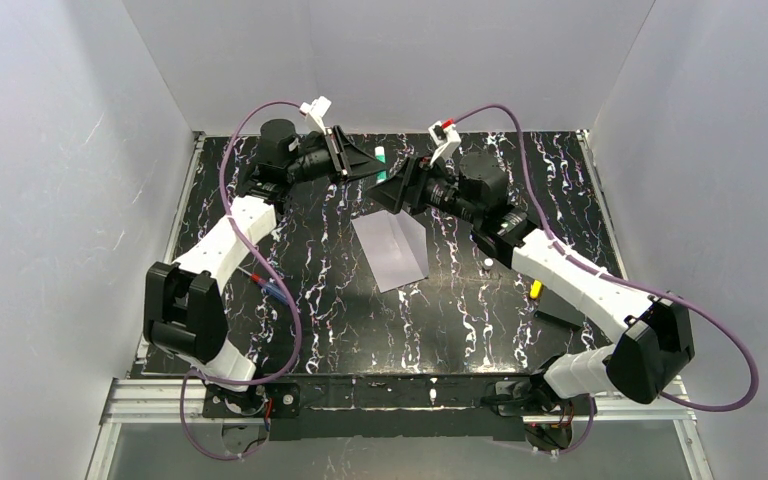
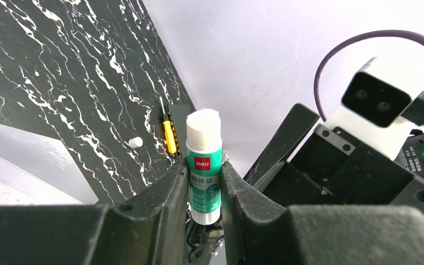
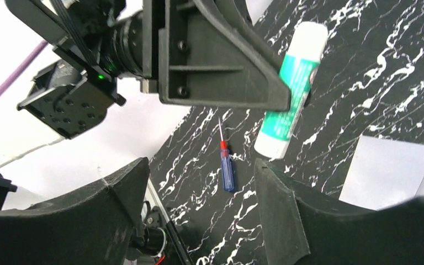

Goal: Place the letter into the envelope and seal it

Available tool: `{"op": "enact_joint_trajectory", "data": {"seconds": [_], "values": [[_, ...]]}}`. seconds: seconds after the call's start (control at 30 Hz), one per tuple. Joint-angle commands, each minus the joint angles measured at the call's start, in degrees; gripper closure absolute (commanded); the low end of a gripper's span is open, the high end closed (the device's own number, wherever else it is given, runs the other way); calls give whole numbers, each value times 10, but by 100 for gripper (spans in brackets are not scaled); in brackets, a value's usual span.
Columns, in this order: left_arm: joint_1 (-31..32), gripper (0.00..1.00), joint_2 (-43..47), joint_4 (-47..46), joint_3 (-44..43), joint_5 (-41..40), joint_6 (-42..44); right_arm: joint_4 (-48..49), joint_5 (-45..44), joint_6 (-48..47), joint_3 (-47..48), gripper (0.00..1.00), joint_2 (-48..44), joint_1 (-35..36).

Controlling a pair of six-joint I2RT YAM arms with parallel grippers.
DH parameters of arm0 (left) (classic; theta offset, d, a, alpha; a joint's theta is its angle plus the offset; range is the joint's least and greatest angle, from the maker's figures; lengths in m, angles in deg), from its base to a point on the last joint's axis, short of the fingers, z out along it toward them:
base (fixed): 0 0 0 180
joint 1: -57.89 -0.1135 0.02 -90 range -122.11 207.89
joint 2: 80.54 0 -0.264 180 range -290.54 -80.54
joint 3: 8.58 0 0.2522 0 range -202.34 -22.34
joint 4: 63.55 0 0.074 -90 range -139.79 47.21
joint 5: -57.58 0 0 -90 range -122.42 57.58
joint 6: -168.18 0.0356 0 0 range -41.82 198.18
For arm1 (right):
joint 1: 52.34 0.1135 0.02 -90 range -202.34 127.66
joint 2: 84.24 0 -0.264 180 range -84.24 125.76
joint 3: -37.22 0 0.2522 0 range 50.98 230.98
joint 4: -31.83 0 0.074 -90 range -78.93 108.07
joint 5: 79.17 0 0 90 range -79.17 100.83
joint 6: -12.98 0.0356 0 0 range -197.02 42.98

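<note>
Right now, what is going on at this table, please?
The left hand is shut on a green glue stick and holds it above the far part of the table. The right hand is open beside the stick, not gripping it. The envelope lies flat mid-table; no letter is visible outside it.

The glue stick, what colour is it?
Teal green with a white top; the glue stick shows best in the left wrist view.

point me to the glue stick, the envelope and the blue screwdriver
glue stick (image 2: 203,165), left wrist view, on its green label.
envelope (image 1: 392,250), top external view, middle of its face.
blue screwdriver (image 3: 228,172), right wrist view, on its handle.
</note>
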Motion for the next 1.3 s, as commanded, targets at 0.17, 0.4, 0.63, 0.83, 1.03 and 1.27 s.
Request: {"op": "enact_joint_trajectory", "data": {"seconds": [0.17, 0.4, 0.63, 0.83, 1.03, 1.27], "values": [[-1, 100, 52, -9, 6, -8, 24, -11, -105, -5, -7, 36, -22, 17], [-1, 100, 53, -9, 5, -4, 18, -14, -124, 25, -6, 21, -11, 17], [-2, 100, 57, -9, 5, 2, 18, 38, -112, 65, 4, 34, 17, 17], [-2, 100, 61, -9, 4, 4, 18, 40, -107, 85, 15, 47, 37, 16], [-3, 100, 64, -9, 9, 8, 18, 78, -98, 100, 4, 48, 36, 11], [-3, 100, 69, -9, 15, 6, 15, 99, -82, 117, -11, 72, 34, 2]]}}
